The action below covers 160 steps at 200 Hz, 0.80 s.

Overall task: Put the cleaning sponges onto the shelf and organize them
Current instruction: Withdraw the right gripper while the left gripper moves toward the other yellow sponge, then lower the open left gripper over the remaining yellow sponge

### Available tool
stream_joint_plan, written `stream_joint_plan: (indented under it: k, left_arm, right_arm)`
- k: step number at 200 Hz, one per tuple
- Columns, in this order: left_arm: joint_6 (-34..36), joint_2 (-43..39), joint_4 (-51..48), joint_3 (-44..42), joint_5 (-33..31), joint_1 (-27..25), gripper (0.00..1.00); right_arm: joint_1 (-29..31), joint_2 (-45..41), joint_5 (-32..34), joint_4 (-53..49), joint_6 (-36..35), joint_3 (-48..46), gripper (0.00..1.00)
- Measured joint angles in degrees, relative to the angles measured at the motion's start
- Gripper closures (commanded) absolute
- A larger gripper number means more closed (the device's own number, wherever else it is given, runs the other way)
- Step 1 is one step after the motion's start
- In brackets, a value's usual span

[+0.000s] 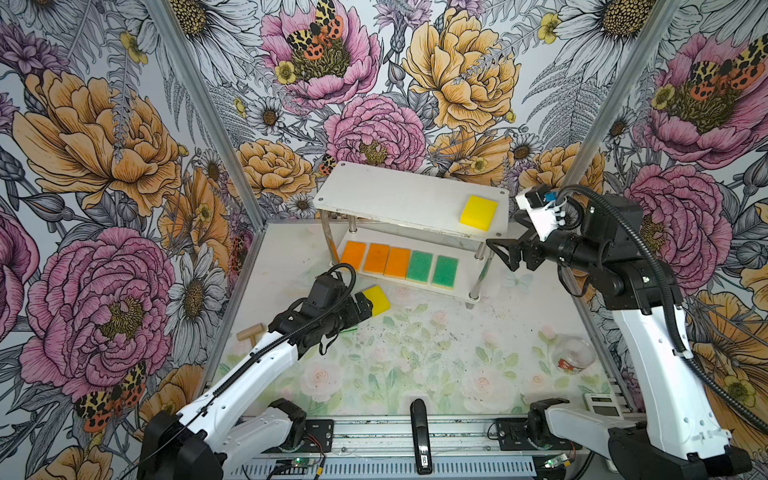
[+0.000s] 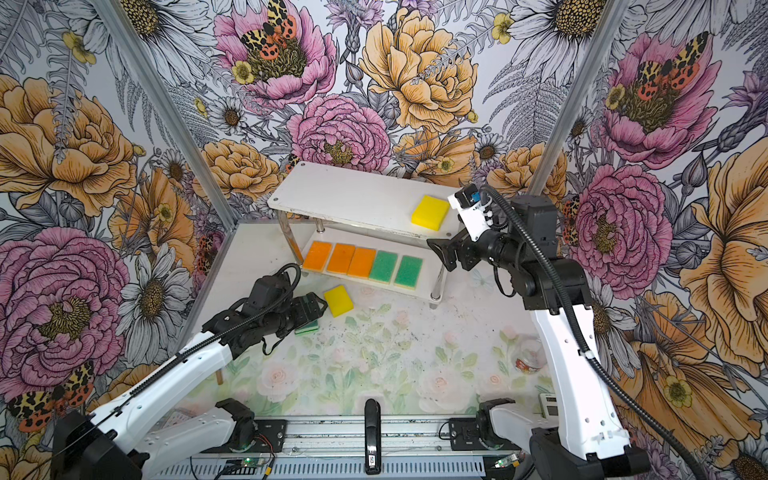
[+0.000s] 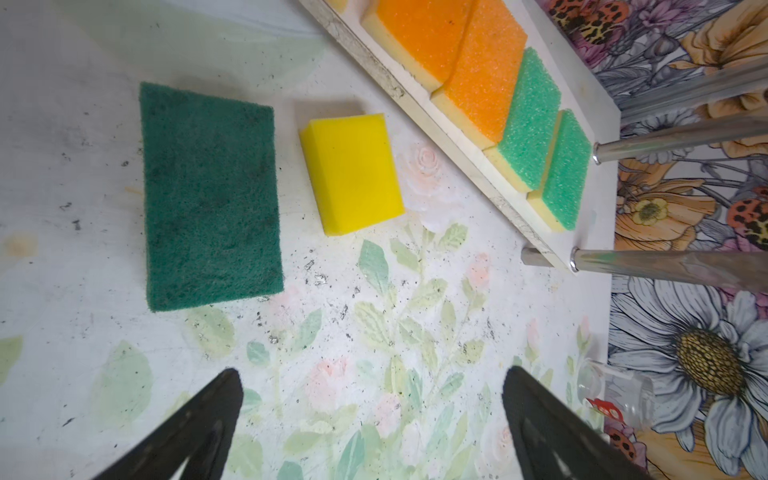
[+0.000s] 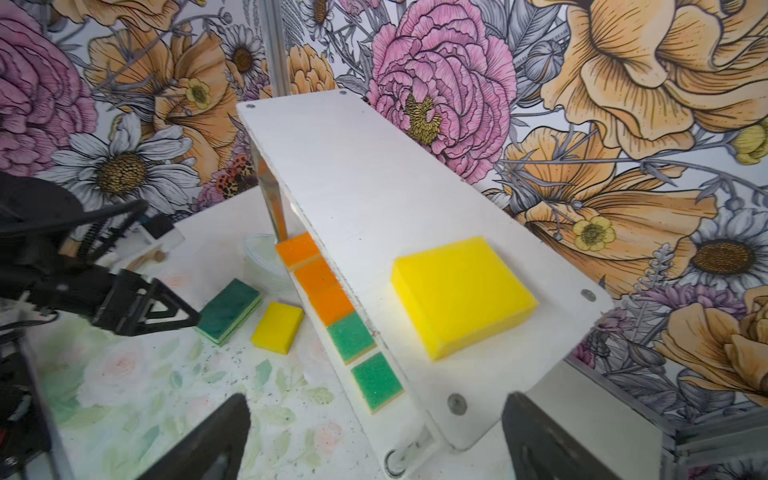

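In both top views the white two-tier shelf stands at centre frame, a yellow sponge on the right end of its top board, three orange sponges and two light green sponges in a row on its lower board. Lower left of it, a second yellow sponge and a dark green sponge lie flat side by side on the surface, the left pincer released and empty near them. The right pincer, released and empty too, hangs at the shelf's right end.
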Motion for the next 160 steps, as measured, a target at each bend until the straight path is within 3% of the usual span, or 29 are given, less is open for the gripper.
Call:
stream_joint_plan:
  k: [35,86,160]
  left_arm:
    - [-3.74,8.76,-0.02,3.85,-6.36,-5.27,0.01]
    - [-8.74,21.07,0.5,10.27,-15.04,-12.09,0.01]
    - [-11.52,32.65,0.92,15.04,-20.57,-13.86,0.01]
  right_arm:
    - [5.53,-5.14,-5.03,0.79,5.35,-7.34,0.04]
    - [12.37,-9.42,-3.69,0.85,10.69,-19.45,0.05]
    - [13.57,-18.64,-0.44,1.14,17.9,-32.72,0.06]
